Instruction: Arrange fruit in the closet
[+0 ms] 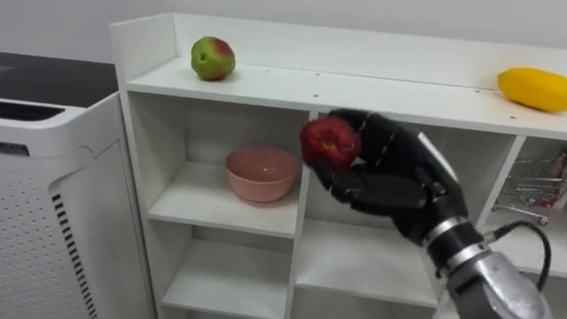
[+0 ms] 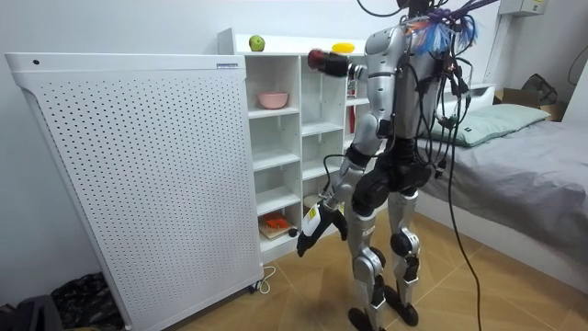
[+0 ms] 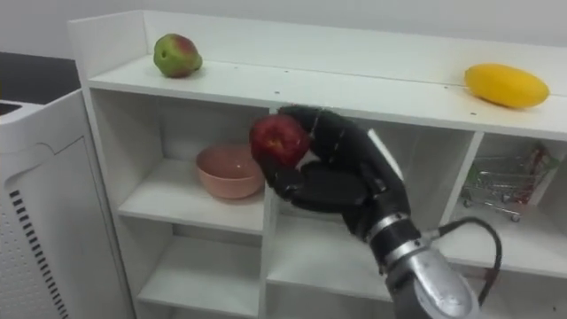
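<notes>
My right hand (image 1: 390,173) (image 3: 341,173) is shut on a red apple (image 1: 330,142) (image 3: 280,140), held up in front of the white closet (image 1: 266,89) just below its top shelf, near the divider between the bowl's compartment and the middle one. In the room view the red apple (image 2: 317,60) is raised at the closet's front. On the top shelf lie a green-red apple (image 1: 213,58) (image 3: 176,54) at the left and a yellow mango (image 1: 534,89) (image 3: 506,85) at the right. My left hand (image 2: 308,234) hangs low by my side, fingers straight.
A pink bowl (image 1: 260,172) sits in the upper left compartment. A small wire shopping cart (image 1: 540,190) stands in the right compartment. A tall white perforated cabinet (image 2: 138,175) adjoins the closet's left side. A bed (image 2: 524,156) lies behind me.
</notes>
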`<state>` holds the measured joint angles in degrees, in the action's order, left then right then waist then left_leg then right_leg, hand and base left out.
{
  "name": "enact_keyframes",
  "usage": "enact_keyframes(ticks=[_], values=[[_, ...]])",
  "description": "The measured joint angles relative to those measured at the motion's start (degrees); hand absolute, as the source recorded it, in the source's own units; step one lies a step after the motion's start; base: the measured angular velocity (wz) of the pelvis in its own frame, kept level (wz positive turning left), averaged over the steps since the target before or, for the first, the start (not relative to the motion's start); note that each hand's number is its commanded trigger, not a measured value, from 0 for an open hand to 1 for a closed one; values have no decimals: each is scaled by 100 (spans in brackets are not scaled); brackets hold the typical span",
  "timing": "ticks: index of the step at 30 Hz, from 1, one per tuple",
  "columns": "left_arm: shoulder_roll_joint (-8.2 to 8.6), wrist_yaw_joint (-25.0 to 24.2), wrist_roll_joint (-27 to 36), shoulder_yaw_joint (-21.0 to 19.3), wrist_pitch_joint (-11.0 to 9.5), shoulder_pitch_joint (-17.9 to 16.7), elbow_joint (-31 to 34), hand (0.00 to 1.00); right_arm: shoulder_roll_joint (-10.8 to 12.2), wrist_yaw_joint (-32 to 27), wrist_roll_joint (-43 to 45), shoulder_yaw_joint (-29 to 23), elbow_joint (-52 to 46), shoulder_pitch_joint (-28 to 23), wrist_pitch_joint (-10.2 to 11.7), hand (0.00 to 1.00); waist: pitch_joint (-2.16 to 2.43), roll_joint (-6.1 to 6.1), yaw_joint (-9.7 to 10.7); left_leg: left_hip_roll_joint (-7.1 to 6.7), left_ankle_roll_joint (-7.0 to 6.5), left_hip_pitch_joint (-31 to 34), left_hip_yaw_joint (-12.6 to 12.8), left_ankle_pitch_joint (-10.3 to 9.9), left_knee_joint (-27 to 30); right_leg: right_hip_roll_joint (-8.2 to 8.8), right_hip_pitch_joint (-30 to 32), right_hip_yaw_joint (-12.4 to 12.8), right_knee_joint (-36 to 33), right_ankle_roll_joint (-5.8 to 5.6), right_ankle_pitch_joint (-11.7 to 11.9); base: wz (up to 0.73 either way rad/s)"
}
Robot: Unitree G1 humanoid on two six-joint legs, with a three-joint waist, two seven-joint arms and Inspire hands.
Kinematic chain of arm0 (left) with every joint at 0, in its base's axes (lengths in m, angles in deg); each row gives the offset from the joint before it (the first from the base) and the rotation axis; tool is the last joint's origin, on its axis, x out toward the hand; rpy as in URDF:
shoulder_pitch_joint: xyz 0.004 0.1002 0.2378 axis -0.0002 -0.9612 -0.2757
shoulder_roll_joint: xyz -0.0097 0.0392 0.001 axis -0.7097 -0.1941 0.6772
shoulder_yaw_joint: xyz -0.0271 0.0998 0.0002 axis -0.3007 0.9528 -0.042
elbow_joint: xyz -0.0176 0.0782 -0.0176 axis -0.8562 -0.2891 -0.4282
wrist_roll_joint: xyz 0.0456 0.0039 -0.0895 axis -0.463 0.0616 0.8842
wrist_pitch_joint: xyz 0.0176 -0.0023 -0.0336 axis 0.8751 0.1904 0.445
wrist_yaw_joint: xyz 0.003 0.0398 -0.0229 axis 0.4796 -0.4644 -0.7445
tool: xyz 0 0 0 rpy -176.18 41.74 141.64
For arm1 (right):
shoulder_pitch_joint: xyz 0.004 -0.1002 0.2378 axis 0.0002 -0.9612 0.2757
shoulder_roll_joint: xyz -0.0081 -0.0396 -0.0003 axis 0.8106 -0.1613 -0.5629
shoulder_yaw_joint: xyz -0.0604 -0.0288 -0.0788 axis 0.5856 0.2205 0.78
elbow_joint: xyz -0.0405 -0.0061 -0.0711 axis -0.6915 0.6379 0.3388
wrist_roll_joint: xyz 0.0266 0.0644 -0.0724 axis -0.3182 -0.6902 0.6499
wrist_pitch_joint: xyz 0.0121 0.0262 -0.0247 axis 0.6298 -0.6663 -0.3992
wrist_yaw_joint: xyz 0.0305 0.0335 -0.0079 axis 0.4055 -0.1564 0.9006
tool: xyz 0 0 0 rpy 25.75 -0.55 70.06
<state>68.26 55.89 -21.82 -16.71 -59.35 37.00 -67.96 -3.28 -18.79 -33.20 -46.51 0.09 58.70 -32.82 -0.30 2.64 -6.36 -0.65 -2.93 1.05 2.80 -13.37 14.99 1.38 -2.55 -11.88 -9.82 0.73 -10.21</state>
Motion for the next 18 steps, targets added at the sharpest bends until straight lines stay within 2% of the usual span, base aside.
enact_keyframes(ticks=[1,2,3,6,9,14,16,18], values=[[7,0,1,37,-6,34,-3,0,45,16,-6,2,130,0,-29,100,-5,-26,-1,-2,-8,76,0,5,28,9,80,-4,-29,-1,1,0],[29,6,23,94,-19,105,-66,0,118,-3,-38,2,353,-2,-36,100,-57,-118,-32,-6,-25,192,10,14,73,26,207,-31,-110,-5,4,-3],[36,26,116,209,-6,182,-126,0,190,12,-192,5,621,-4,-32,100,-36,-197,-17,-17,-49,328,22,37,80,54,365,-86,-174,-7,7,-4],[38,101,393,408,-6,330,-261,0,280,-25,-679,-7,1552,-1,-24,100,-16,-293,5,-37,-63,550,30,102,95,100,666,-102,-357,-7,5,0],[90,104,778,544,-14,504,-559,0,422,-21,-1172,-14,2339,28,4,100,-62,-368,-17,-36,-67,788,98,138,176,129,993,-69,-555,-5,2,-10],[219,238,1107,575,-53,566,-547,0,569,-68,-2398,-51,2989,41,20,100,-97,-418,-34,-54,-107,1373,271,202,340,250,1777,-91,-1021,39,-31,-17],[290,354,1261,647,-78,577,-575,0,571,-69,-2850,-52,3315,56,46,100,-126,-439,-50,-95,-127,1467,292,232,346,308,1936,-80,-1171,57,-73,-2],[303,374,1505,704,-115,597,-574,0,573,-86,-3505,-120,3556,58,36,100,-175,-460,-58,-108,-131,1748,322,231,437,363,2262,-79,-1406,66,-107,0]])
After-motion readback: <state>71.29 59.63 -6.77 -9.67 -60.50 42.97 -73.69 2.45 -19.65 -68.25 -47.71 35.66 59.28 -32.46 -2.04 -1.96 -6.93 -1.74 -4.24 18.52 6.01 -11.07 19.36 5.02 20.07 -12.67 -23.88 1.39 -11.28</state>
